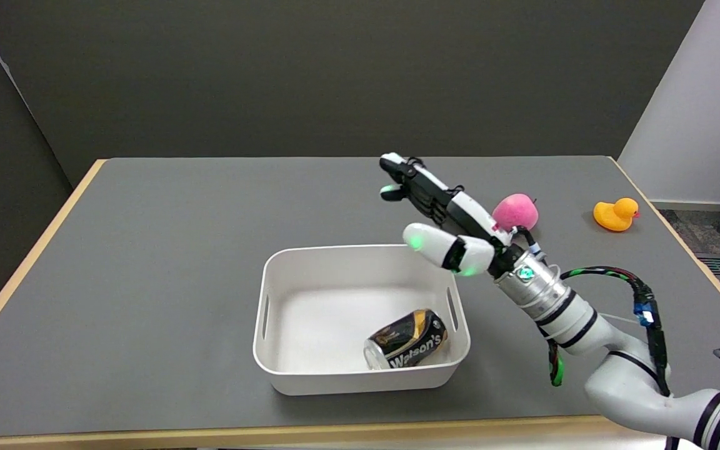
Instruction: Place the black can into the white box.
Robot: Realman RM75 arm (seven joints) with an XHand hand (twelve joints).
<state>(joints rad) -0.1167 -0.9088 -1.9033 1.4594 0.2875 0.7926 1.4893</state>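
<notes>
right hand (pixel 444 212): fingers spreading wide, holding nothing, hovering above white box (pixel 285 369) | black Watson's can (pixel 406 340): lying sideways inside box | pink toy (pixel 515 212): partly hiding behind hand

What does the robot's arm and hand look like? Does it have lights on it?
Yes! The right hand is black and white, with green lights glowing on its fingertips. The arm is white and rounded with black rings, a silver wrist, and black cables running alongside it.

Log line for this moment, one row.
black can: on its side inside white box | right hand: open, empty, above box's far right corner | task: placed
</notes>
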